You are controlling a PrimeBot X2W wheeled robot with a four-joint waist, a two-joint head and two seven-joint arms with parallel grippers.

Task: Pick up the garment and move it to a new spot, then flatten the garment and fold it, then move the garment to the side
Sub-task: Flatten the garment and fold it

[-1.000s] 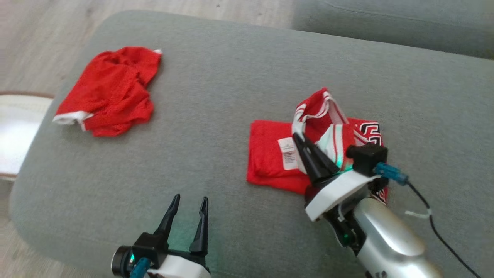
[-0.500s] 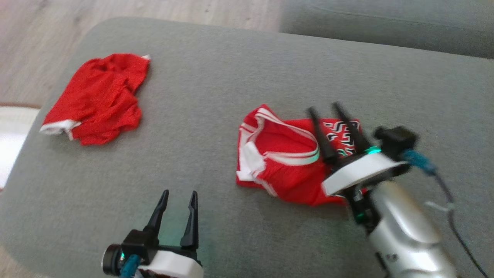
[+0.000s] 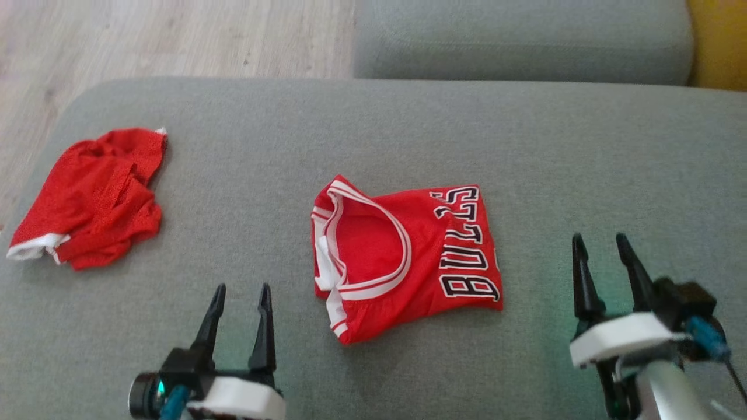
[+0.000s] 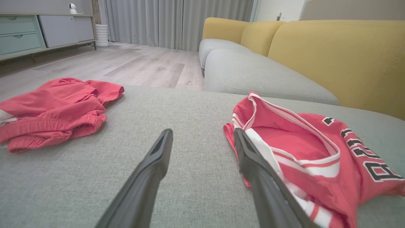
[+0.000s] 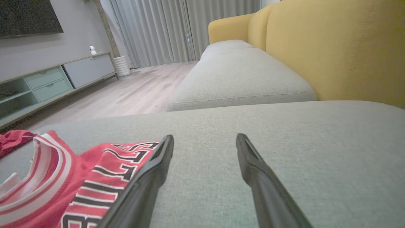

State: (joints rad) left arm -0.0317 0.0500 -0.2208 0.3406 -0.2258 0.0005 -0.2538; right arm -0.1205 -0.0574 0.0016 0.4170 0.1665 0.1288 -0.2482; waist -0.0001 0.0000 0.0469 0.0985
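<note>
The left gripper is empty, its fingers parted and pointing forward. The right gripper stands the same, with the silver forearm behind its fingers.

Jersey red, white and red striped trim on the openings, black letters outlined in white. Shorts red mesh, white band on one edge. Seat cushion grey, fine weave. Sofa back mustard yellow. Floor pale wood planks. Curtains grey. Cabinet pale green and grey.
</note>
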